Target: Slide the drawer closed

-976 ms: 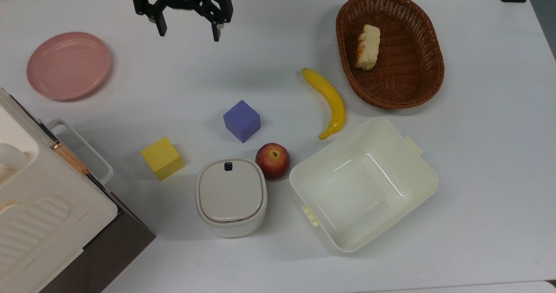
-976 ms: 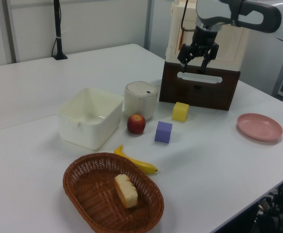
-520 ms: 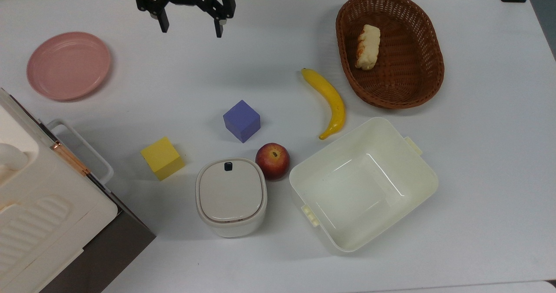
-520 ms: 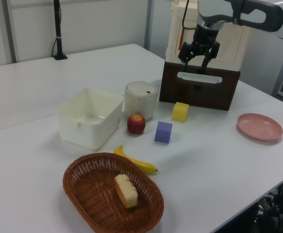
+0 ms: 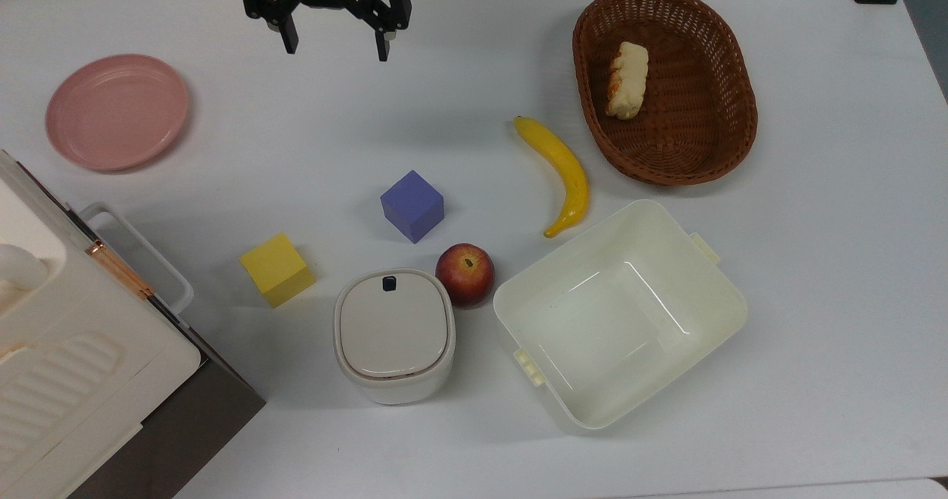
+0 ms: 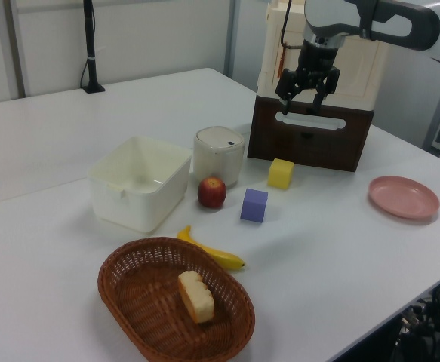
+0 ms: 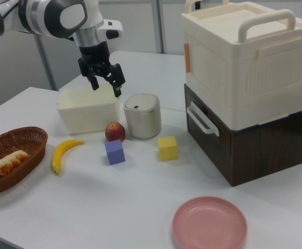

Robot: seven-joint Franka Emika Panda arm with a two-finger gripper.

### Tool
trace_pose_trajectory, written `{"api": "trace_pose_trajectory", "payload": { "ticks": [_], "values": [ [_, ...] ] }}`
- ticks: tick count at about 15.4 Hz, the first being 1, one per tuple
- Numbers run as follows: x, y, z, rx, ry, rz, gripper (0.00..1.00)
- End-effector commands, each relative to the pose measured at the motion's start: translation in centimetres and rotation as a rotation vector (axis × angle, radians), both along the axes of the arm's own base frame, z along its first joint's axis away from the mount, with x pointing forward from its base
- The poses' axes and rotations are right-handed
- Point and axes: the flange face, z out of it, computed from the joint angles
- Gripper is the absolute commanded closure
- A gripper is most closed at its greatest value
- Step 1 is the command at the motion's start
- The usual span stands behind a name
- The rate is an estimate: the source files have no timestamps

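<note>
**Drawer shut flush, gripper hanging spread above the table**

Top view: drawer (image 5: 185, 417) tucked into the lower left corner, dark brown, with a white loop handle (image 5: 137, 251) jutting toward the yellow cube (image 5: 277, 269). Cream lidded crate (image 5: 67, 351) stacked on top of it. Gripper (image 5: 337, 44) at the upper edge, black fingers spread wide, holding nothing. Spread over the white table (image 5: 829, 277): pink plate (image 5: 117, 111), purple cube (image 5: 412, 205), apple (image 5: 464, 274) touching neither the lidded pot (image 5: 393, 334) nor the cream tub (image 5: 621, 314) beside it, banana (image 5: 560, 171), wicker basket (image 5: 663, 83) with a piece of bread (image 5: 628, 80) inside.

Left view: dark wood-grain front panel of the drawer (image 6: 310, 143) facing the table, white handle (image 6: 310, 121) running across its upper part, front flush with the body. Gripper (image 6: 301, 99) seen before the handle, fingers apart, empty.

Right view: drawer (image 7: 249, 145) as a dark brown box under the cream crate (image 7: 244, 57), handle (image 7: 201, 120) on the face toward the cubes. Gripper (image 7: 105, 83) well apart from it, raised over the table's edge, fingers open.
</note>
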Motion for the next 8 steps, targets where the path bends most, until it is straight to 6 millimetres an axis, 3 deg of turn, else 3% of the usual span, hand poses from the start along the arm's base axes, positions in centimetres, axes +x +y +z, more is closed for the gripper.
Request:
{"api": "trace_pose_trajectory", "payload": {
  "ticks": [1, 8],
  "values": [
    [-1.29, 0.10, 0.24, 0.025, 0.026, 0.004, 0.00],
    [-1.32, 0.12, 0.08, 0.026, 0.036, 0.005, 0.00]
  ]
}}
